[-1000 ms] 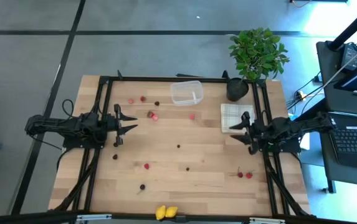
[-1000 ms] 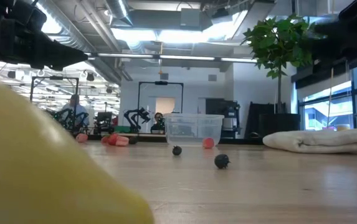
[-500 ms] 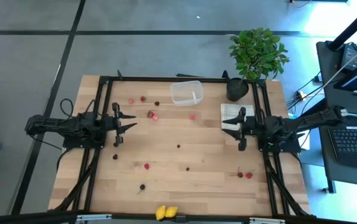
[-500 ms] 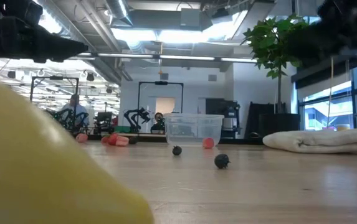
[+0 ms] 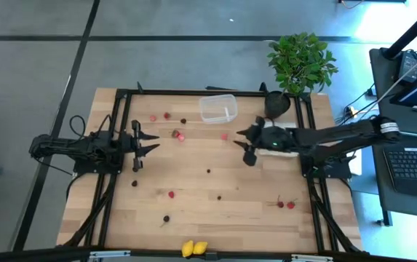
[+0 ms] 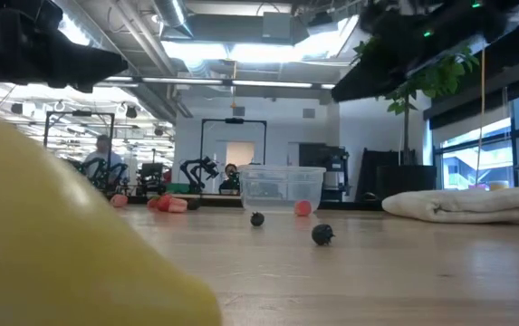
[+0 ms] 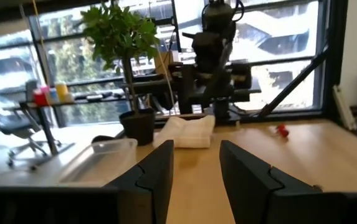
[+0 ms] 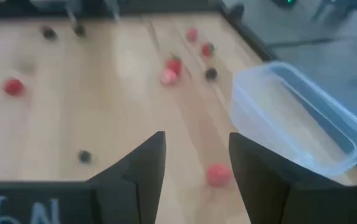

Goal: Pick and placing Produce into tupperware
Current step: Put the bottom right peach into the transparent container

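The right pincer (image 5: 247, 145) reaches out over the middle right of the worktop (image 5: 237, 182) in the high view, its two dark fingers (image 8: 144, 171) spread apart with nothing between them. In the right wrist view a red berry (image 8: 218, 175) lies on the wood just beyond the gap between them; from overhead that same berry (image 5: 224, 136) sits just left of the pincer and just below the tupperware (image 5: 217, 108). The tupperware stands open and clear at the upper centre of the worktop, and nothing can be made out inside it.

The left pincer (image 5: 147, 145) hovers at the centre left of the overhead frame, its fingers (image 7: 156, 177) likewise parted and carrying nothing. Just to its upper right lie a dark piece and a pink berry (image 5: 181, 137) close together.

The rest of the produce is scattered well apart: two red berries (image 5: 167, 115) and a dark piece at the upper left, a red berry (image 5: 171, 194) and small dark pieces (image 5: 209, 172) around the centre, two red pieces (image 5: 290, 204) at the lower right, and two yellow lemon pieces (image 5: 193, 248) at the bottom edge. In the low view one yellow piece (image 6: 60, 244) fills the lower left corner.

A folded checked cloth (image 5: 266, 131) lies partly under the right arm, and a potted plant (image 5: 299, 62) stands at the upper right corner.
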